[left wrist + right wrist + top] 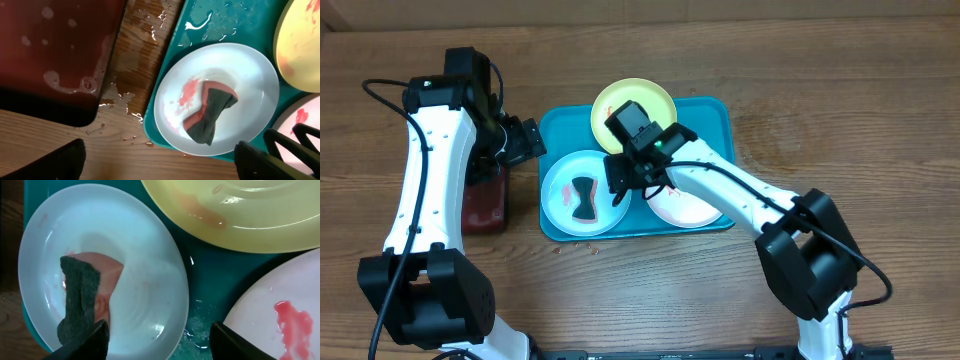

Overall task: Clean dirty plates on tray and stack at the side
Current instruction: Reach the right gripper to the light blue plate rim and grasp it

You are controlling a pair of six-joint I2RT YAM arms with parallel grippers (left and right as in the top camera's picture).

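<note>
Sponge (584, 197) on light blue plate (560, 178), tray (705, 115) near-left corner — left gripper (532, 142) wide and right gripper (632, 184) part open, both empty.

**Wet wood between two trays**

The table (840, 90) is brown wood with a plain grain. Two trays lie directly on it. The teal tray (565, 125) sits about mid-table, its long sides parallel to the far edge. The dark red tray (485, 210) lies just beside it, toward the table's left edge, with a narrow strip of wood between them. Water (117, 102) has pooled in drops on that strip. A few small specks (582, 245) dot the wood along the teal tray's near side.
</note>
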